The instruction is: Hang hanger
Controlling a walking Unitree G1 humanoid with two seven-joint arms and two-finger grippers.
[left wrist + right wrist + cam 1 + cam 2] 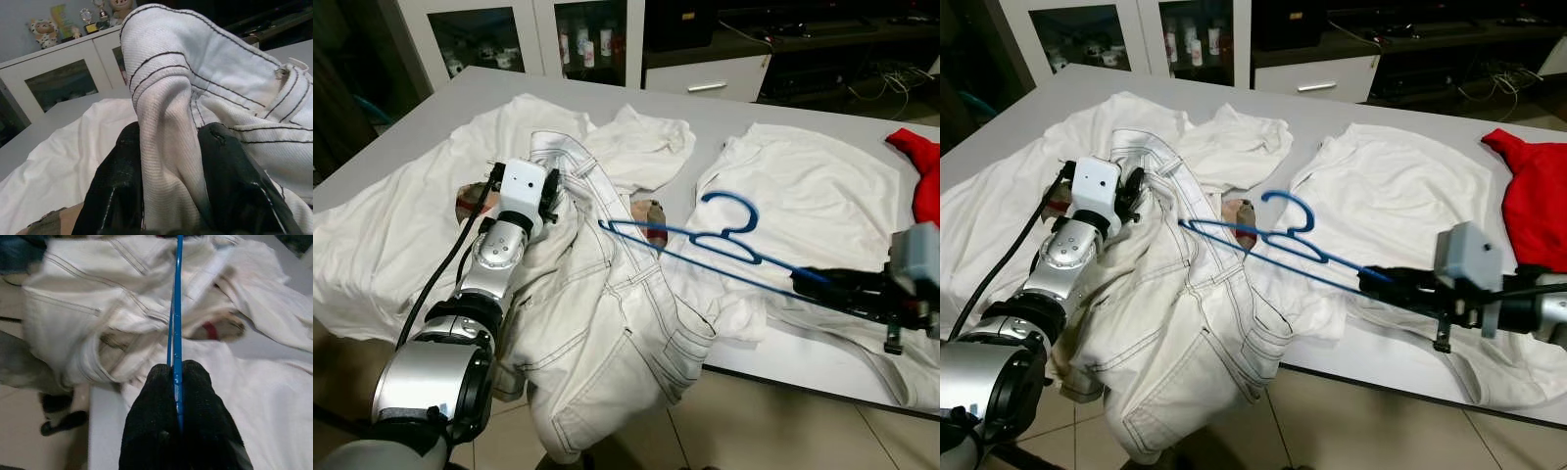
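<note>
White trousers (pixel 607 323): draped over the table (pixel 783 113) edge; waistband fold pinched between left gripper (pixel 171 186) fingers; blue hanger (pixel 705 245): held above trousers, far end over waistband, near end clamped in right gripper (pixel 177 382).

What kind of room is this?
Probably a room in a home: a white cabinet with glass doors, trophies and a toy bear on top, and a table strewn with clothes.

Blue hanger (pixel 1278 245) in right gripper (pixel 1376 281), over white trousers (pixel 1185 323) in left gripper (pixel 1131 196).
</note>
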